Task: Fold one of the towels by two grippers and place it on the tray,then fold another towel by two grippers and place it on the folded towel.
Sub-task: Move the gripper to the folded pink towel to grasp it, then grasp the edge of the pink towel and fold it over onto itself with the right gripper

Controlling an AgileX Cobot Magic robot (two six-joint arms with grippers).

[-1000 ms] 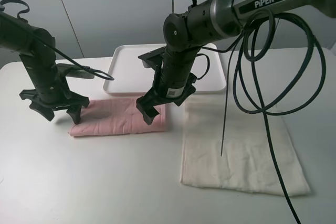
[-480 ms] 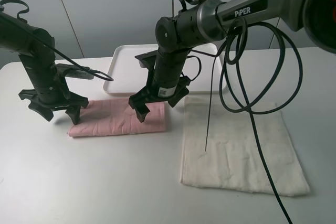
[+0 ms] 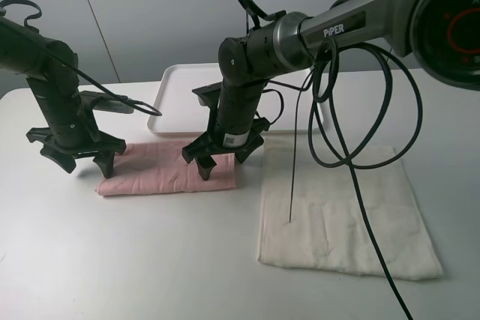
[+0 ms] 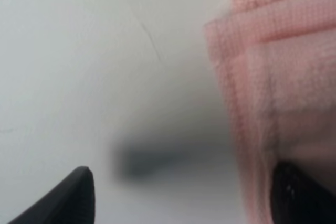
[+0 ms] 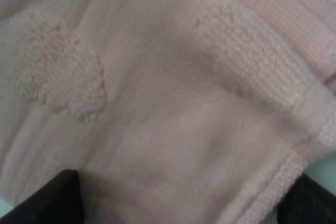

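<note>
The pink towel (image 3: 161,168) lies folded into a long strip on the table, just in front of the white tray (image 3: 184,103). My left gripper (image 3: 86,164) stands open at the strip's left end; in the left wrist view (image 4: 184,198) one fingertip (image 4: 71,198) is over bare table and the other is at the towel's edge (image 4: 283,77). My right gripper (image 3: 223,164) is open and set down over the strip's right end, with pink terry (image 5: 168,103) filling the space between its fingers (image 5: 50,198). The cream towel (image 3: 345,215) lies flat to the right.
The right arm's black cables (image 3: 352,155) hang in loops over the cream towel and the tray's right side. The tray holds nothing. Bare white tabletop (image 3: 150,260) runs along the front.
My right gripper has moved left and down, from the strip's right edge to sit over its right end. The left arm and both towels have not moved.
</note>
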